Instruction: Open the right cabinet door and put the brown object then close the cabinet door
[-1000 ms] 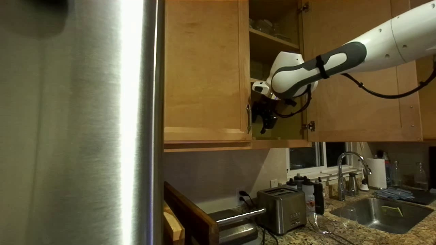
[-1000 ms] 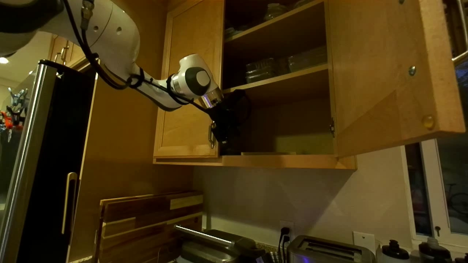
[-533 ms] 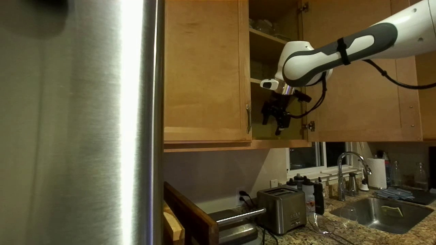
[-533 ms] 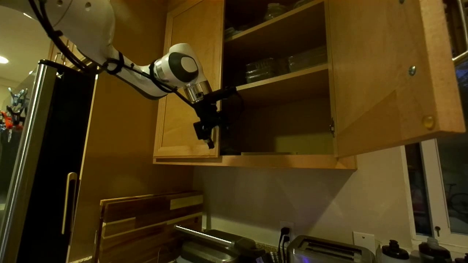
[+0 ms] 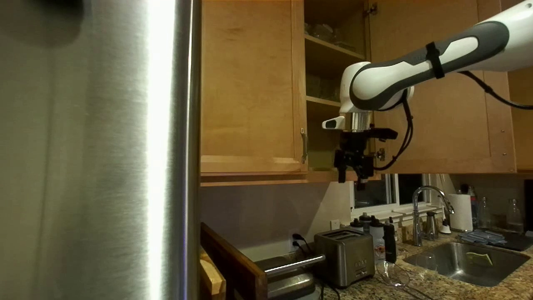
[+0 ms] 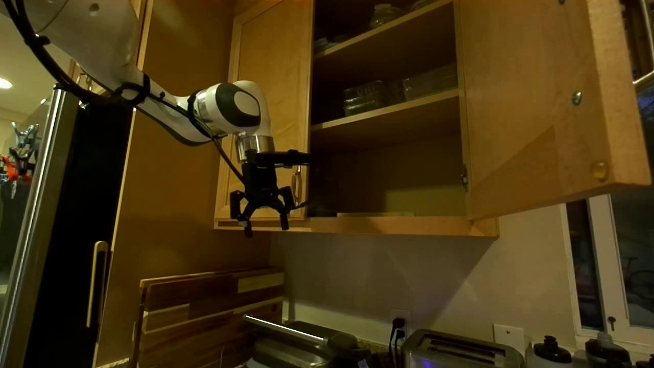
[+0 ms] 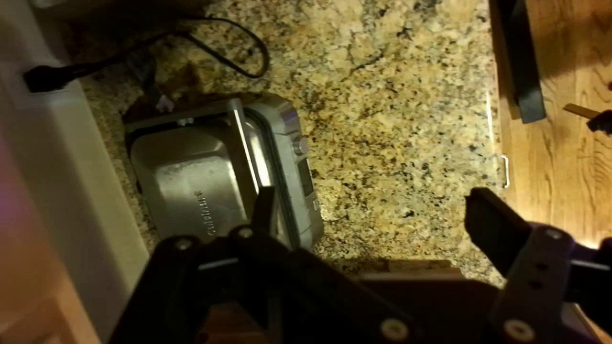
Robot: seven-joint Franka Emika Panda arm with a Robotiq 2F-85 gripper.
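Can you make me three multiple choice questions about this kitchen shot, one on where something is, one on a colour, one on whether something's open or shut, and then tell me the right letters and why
1. Where in the cabinet is the strip?
A: at the top
B: midway up
C: at the bottom
2. What colour is the claw?
A: white
B: black
C: red
3. How does the right door stand?
A: open
B: shut
C: barely ajar

1 C: an exterior view shows it low inside, beneath the lower shelf.
2 B: it looks black in both exterior views.
3 A: both exterior views show it swung aside, baring the inside.
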